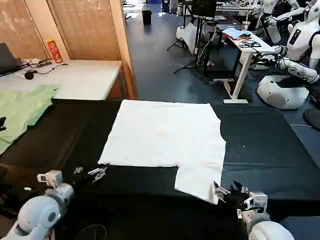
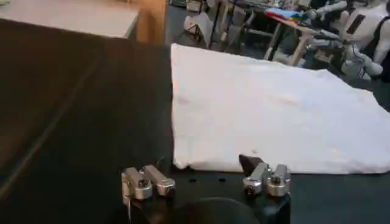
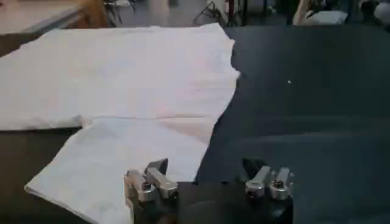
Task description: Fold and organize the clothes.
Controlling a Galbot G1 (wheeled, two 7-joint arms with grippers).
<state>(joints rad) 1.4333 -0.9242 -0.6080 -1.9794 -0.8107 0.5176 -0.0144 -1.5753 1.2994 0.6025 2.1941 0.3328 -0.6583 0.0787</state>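
Your white T-shirt (image 1: 165, 135) lies flat and plain side up on the black desk (image 1: 265, 145), partly folded: the main body forms a broad rectangle near the middle of the desk, and one sleeve juts out from its near edge on your right side, toward the robot.

Your left hand (image 1: 90, 173) hovers low over the bare desk just off the shirt's near-left corner. In the left wrist view its fingers (image 2: 149, 181) stand apart with nothing between them, and the shirt's hem (image 2: 262, 163) runs just beyond the fingertips, near them but not gripped.

Your right hand (image 1: 229, 192) sits at the near-right tip of the sleeve (image 1: 197, 181). In the right wrist view its fingers (image 3: 152, 181) are spread, one over the sleeve's edge (image 3: 122, 164) and the other over bare black cloth; you cannot tell whether they touch the fabric.

A light green garment (image 1: 22, 112) lies at the far left of the desk, well apart from the shirt.
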